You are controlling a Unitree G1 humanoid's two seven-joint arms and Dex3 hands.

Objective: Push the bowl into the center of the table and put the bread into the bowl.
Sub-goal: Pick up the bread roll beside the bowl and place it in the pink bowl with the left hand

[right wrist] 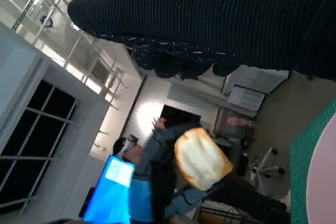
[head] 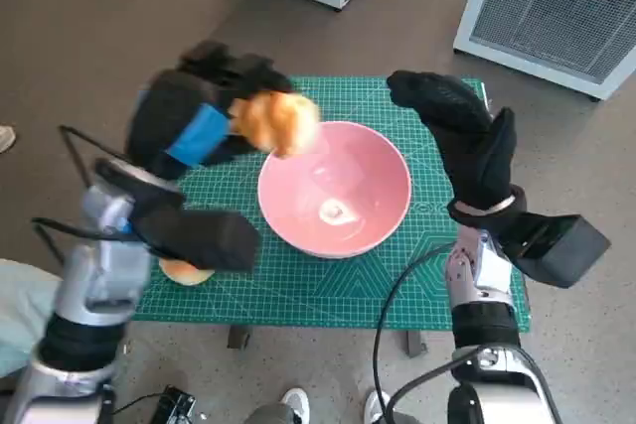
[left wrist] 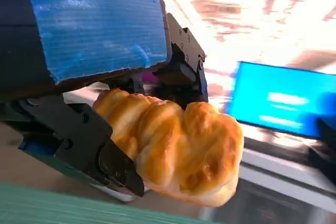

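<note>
The left hand [head: 199,121] grips the bread [head: 276,122] (golden, twisted), lifted over the left rim of the pink bowl [head: 336,191], which sits mid-mat [head: 298,285]. The right hand [head: 467,136] hovers beside the bowl, fingers spread, holding nothing. 1 more bun [head: 186,271] lies on the mat's left edge

No word, brand, number or sign can be read in any of the three views. The green mat [head: 298,280] carries a fine pale grid with slanting lines (its edge marks are too small to make out). The blue screen [left wrist: 278,103] shows only blurred light bars, and the pale sheets [right wrist: 252,90] pinned on the far wall are too blurred to read.
</note>
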